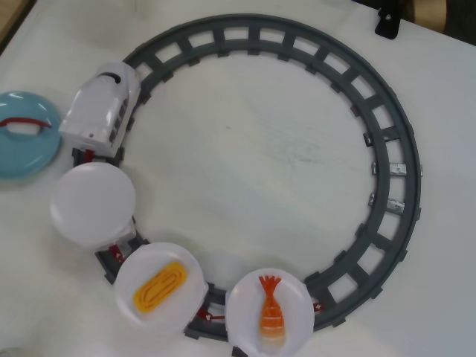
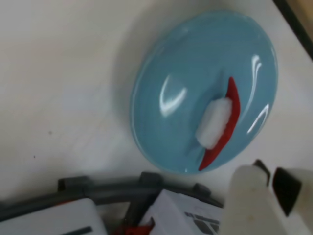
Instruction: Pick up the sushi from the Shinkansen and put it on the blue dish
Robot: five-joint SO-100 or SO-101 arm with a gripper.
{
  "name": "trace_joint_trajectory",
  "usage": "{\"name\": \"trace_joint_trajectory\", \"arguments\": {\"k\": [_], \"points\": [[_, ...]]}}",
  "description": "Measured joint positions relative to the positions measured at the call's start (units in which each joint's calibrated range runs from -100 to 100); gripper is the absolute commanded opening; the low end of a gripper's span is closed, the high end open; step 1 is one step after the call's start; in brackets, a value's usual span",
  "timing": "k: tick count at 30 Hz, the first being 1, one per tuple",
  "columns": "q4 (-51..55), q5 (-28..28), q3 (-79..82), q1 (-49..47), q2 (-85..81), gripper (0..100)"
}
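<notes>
The sushi (image 1: pixel 24 123) (image 2: pixel 219 123), a dark-red slab on white rice, lies tipped on its side on the blue dish (image 1: pixel 22 152) (image 2: pixel 176 63) at the left edge of the overhead view. The white Shinkansen (image 1: pixel 102 106) (image 2: pixel 183 215) stands on the grey track just right of the dish. It pulls three cars with round white plates, and the first plate (image 1: pixel 92 204) is bare. No arm or gripper shows in the overhead view. A blurred white and black shape (image 2: pixel 254 196) at the bottom right of the wrist view looks like the gripper's fingers.
The grey ring track (image 1: pixel 387 149) (image 2: pixel 102 188) fills most of the table. Behind the bare plate, a yellow egg piece (image 1: pixel 158 288) and an orange shrimp piece (image 1: pixel 271 312) ride on the second and third plates. A dark table edge (image 2: pixel 298 24) runs past the dish.
</notes>
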Motion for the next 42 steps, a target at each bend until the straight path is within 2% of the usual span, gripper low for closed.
{"name": "trace_joint_trajectory", "arguments": {"k": [7, 16, 25, 42], "points": [[-9.58, 1.66, 37.05, 0.57, -26.49, 3], [-14.12, 2.74, 66.06, -6.05, -51.79, 3], [-14.2, 4.4, 78.41, -9.56, -68.07, 3], [-13.95, 4.4, 85.36, -11.61, -80.81, 3]]}}
